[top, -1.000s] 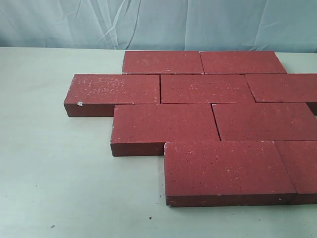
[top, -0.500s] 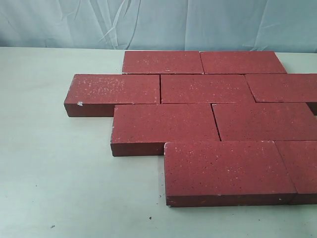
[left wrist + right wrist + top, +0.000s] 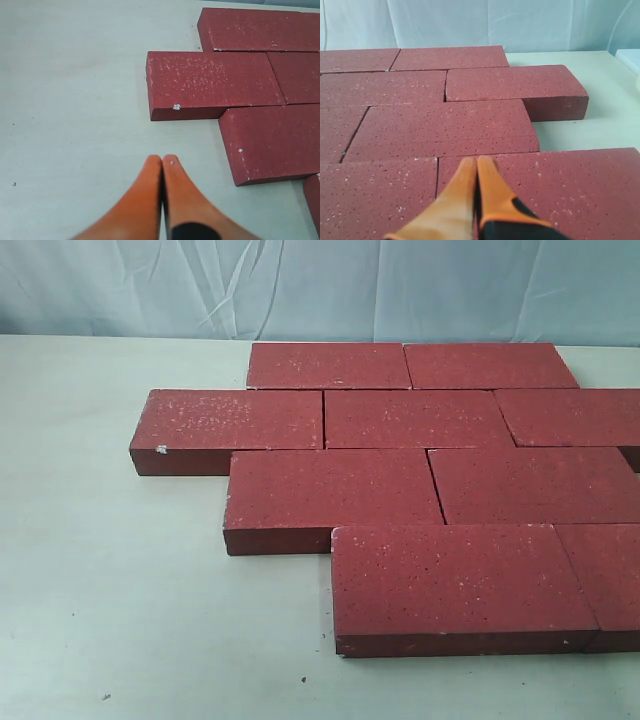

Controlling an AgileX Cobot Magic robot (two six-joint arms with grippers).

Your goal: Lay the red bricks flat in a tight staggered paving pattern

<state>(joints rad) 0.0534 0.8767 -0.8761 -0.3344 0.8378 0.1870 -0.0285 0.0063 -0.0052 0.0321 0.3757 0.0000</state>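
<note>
The red bricks (image 3: 415, 418) lie flat on the pale table (image 3: 120, 580) in staggered rows, edges touching; the nearest one (image 3: 455, 580) fronts the patch and the leftmost (image 3: 235, 420) juts out. Neither gripper shows in the exterior view. My left gripper (image 3: 162, 159) is shut with nothing in it, hovering over bare table short of the leftmost brick (image 3: 212, 82). My right gripper (image 3: 476, 161) is shut and empty above the bricks (image 3: 440, 127), by a seam between two of them.
A wrinkled pale-blue cloth backdrop (image 3: 320, 285) closes off the far side. Bare tabletop shows left of and in front of the bricks. The right wrist view shows a white object (image 3: 631, 57) at the table's edge beyond the outermost brick (image 3: 517, 85).
</note>
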